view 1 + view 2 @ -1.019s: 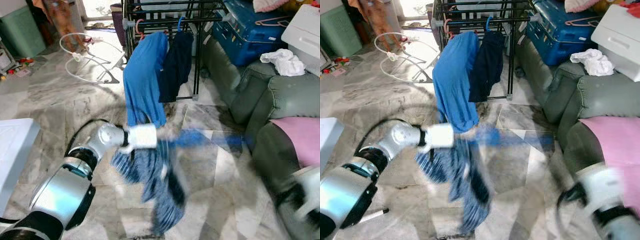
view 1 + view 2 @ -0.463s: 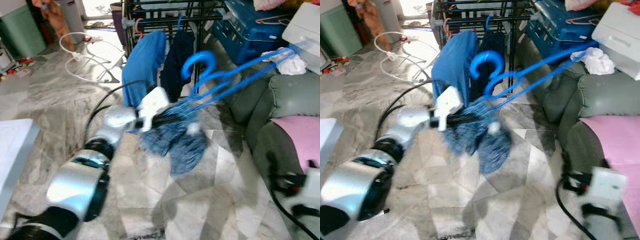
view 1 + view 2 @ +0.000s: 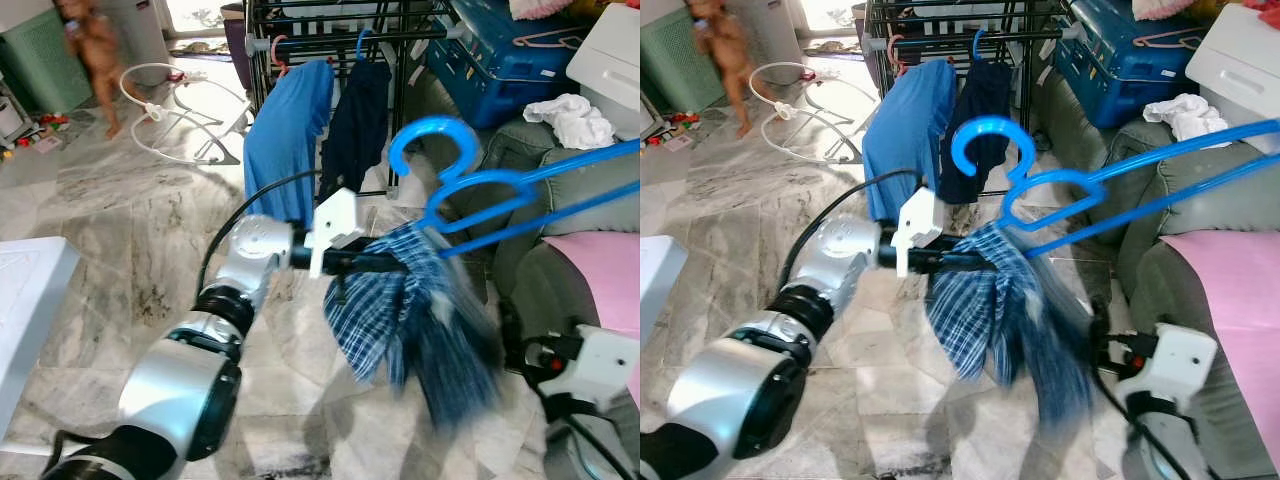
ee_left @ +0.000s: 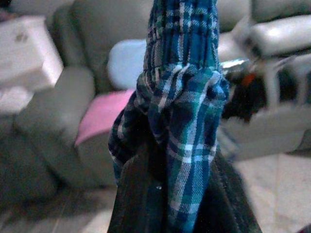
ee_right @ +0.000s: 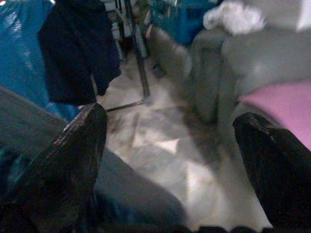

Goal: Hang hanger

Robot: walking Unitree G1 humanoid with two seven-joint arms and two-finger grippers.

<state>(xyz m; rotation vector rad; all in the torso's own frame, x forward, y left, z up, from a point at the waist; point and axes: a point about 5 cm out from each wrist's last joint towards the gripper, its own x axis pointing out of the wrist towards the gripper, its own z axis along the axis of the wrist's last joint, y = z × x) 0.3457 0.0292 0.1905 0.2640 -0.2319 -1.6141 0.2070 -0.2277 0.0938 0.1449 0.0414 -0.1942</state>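
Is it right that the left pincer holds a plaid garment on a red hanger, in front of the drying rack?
Not quite: the hanger is blue, not red, as the right eye view shows. The rest holds: the left pincer grips the plaid garment in front of the drying rack.

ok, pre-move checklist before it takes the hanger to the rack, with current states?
1. Left gripper grip on the blue-and-white plaid garment: ok, fingers shut on the bunched cloth in the left wrist view.
2. Garment seated on the blue plastic hanger: cannot tell, cloth is bunched at one end and blurred.
3. Hanger hook free: ok, open and caught on nothing.
4. Free rail on the black metal drying rack: cannot tell, a blue shirt and a dark navy garment already hang there.
5. Right gripper: ok, open, holding nothing, low beside the grey-green sofa.
6. Bystander: not ok, a person stands at the far left.
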